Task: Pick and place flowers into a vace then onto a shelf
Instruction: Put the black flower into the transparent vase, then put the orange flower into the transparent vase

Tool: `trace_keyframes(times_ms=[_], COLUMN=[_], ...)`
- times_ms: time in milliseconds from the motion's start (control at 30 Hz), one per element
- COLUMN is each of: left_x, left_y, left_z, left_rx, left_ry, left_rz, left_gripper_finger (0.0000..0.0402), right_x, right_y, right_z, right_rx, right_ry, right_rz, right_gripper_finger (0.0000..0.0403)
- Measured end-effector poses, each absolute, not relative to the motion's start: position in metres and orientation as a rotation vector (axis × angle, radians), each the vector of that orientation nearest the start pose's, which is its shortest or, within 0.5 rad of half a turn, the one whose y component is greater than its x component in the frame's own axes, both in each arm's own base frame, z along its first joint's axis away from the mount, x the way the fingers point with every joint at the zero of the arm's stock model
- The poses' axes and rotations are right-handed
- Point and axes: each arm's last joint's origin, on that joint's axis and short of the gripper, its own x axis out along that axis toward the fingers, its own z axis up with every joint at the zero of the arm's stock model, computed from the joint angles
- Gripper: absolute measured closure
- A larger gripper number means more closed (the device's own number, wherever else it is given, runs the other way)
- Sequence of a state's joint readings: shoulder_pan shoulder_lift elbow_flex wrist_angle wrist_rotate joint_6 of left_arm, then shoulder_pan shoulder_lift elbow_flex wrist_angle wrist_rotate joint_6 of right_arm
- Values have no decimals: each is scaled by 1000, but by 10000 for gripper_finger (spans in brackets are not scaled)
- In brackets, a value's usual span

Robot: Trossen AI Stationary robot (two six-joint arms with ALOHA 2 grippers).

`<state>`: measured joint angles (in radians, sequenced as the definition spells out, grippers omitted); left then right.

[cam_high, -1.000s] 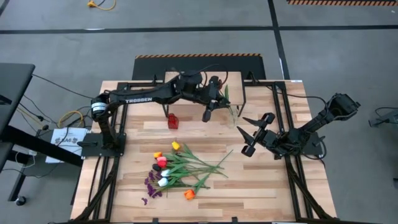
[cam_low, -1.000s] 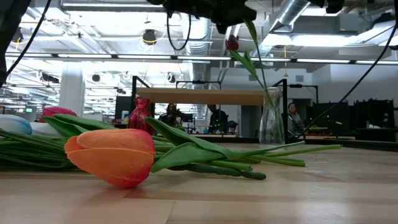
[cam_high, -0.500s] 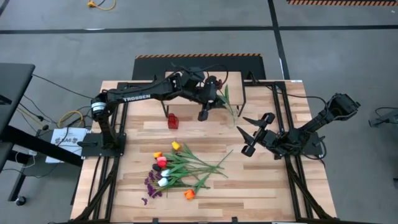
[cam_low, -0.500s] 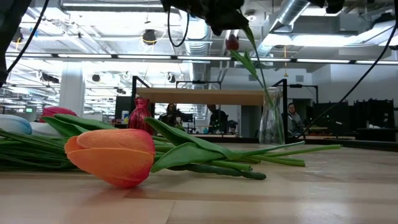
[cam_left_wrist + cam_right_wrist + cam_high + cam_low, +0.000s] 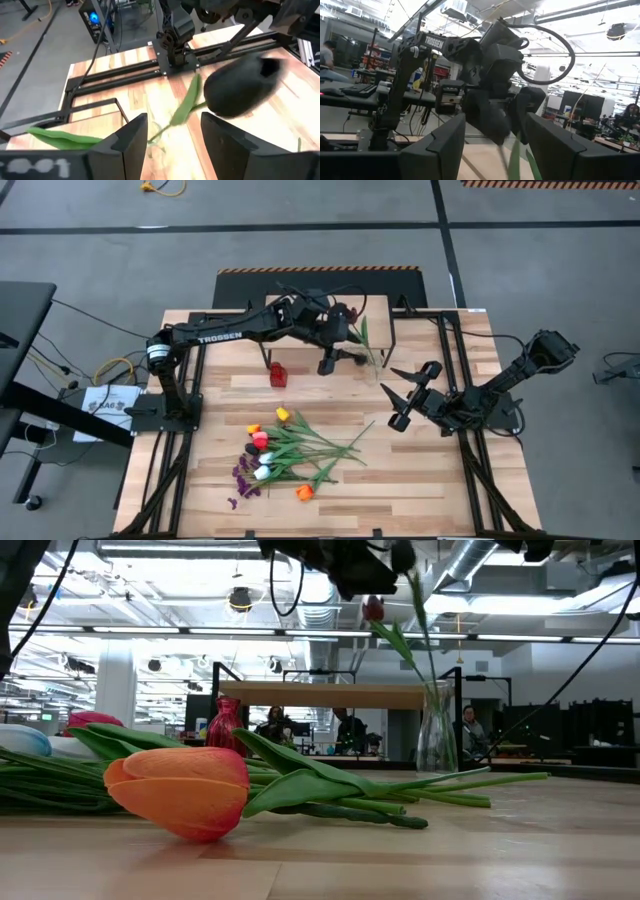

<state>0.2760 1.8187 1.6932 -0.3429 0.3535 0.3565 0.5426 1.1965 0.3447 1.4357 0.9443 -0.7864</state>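
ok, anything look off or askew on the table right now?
One thing: the tulip in the glass vase leans well off upright, under the left pincer, which stands open. The loose flowers lie in a heap, not yet picked.

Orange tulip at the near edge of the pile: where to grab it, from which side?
Grip the orange tulip on its green stem just behind the head, from straight above, jaws across the stem. It lies flat on the table at the pile's edge; the head looks too soft to squeeze.
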Motion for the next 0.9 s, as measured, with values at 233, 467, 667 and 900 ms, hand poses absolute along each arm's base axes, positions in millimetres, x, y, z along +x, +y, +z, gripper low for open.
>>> trace_keyframes(times_ms=[233,467,667,900], left_x=[405,403,393,370], left_y=[101,88,77,65], left_z=[343,366,396,432], left_rx=[212,347,408,238], left_ry=[473,528,596,638], left_rz=[-171,-126,-70,-87], left_gripper_finger=[225,225,225,226], right_x=[184,184,184,187], right_y=[84,84,84,91], right_z=[251,251,251,253], right_rx=[-371,-374,-394,-496], right_ry=[-249,-248,-252,-328], right_rz=[-526,-527,-516,-355], right_gripper_finger=[202,205,206,206])
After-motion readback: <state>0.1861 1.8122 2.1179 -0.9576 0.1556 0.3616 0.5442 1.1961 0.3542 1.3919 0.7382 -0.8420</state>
